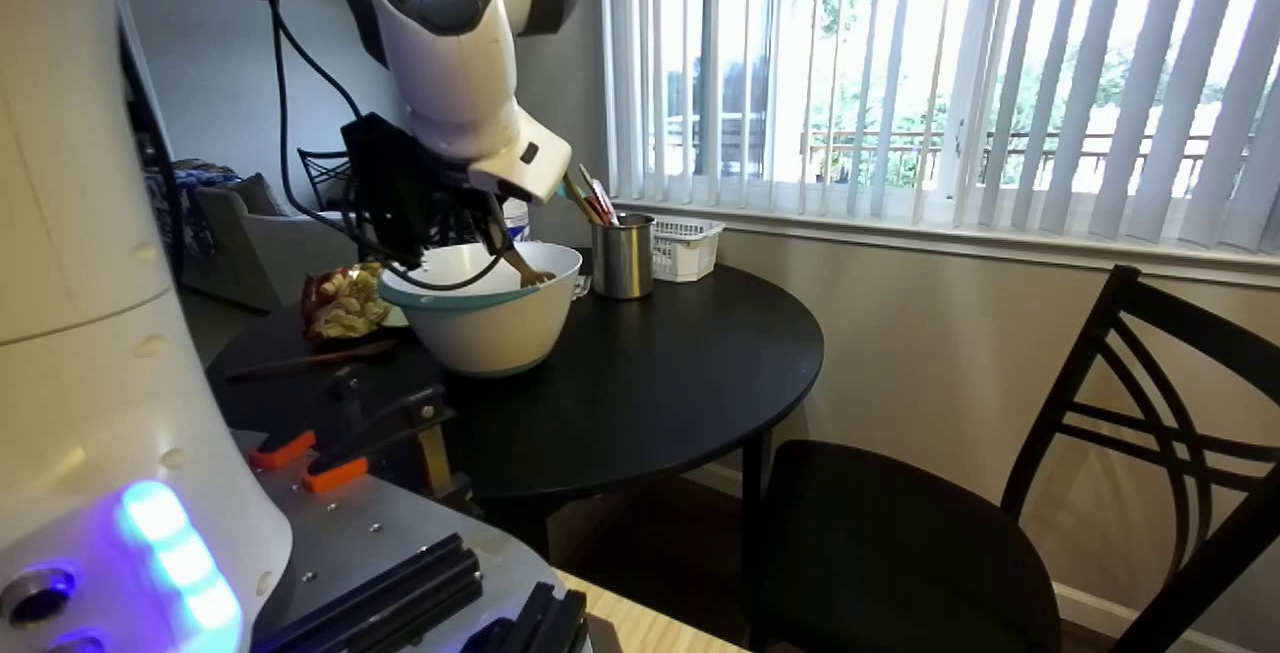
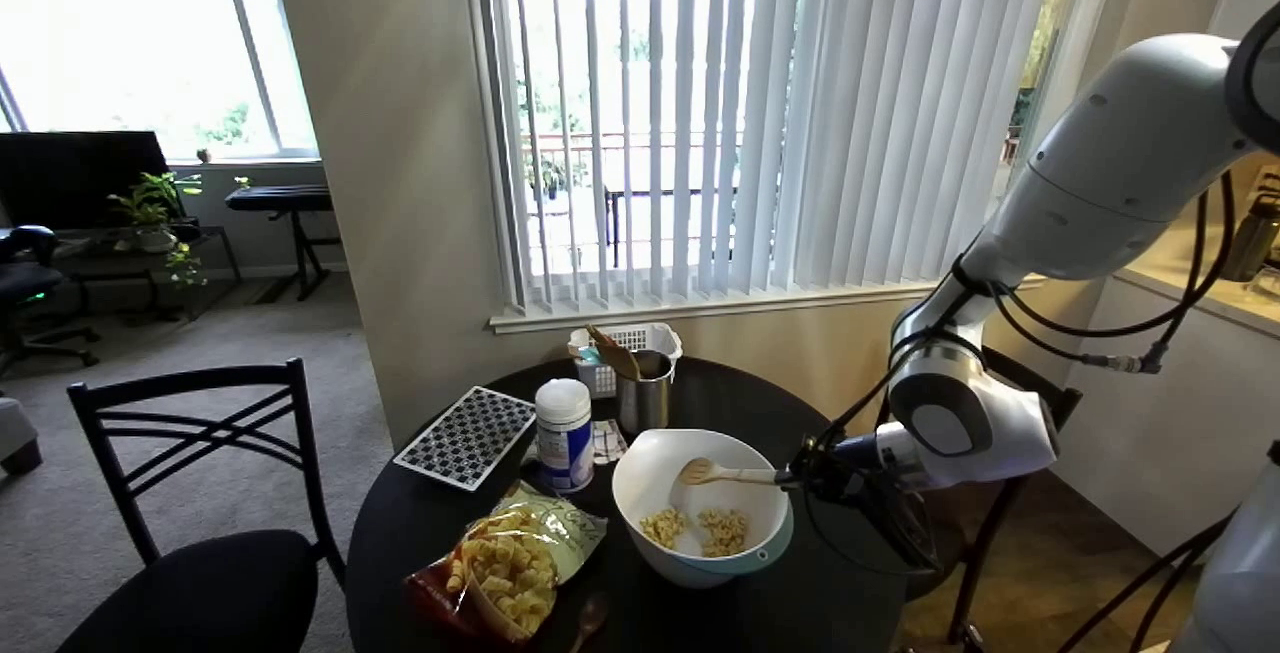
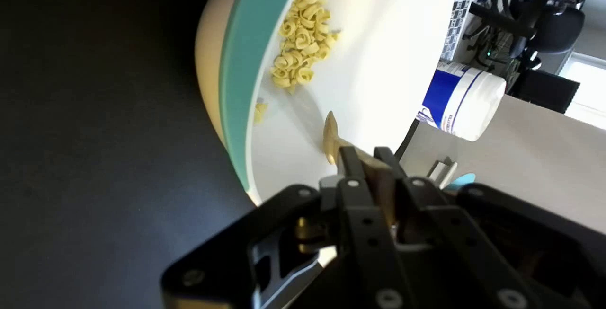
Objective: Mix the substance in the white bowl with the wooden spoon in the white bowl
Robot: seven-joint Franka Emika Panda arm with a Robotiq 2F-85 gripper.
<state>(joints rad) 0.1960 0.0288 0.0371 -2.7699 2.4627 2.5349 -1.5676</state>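
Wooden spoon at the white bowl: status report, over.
Gripper shut on the wooden spoon. Its head within the white bowl's opening, apart from the pasta heaps. Nothing seen blocking its way to them.

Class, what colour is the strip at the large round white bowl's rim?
Teal strip, clearest in the wrist view.

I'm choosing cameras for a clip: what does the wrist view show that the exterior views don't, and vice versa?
Only the wrist view clearly shows the gripper with fingers either side of the wooden spoon. Both exterior views alone show the food bag and dark spoon. All show at least part of the white bowl, wooden spoon and lidded tub.
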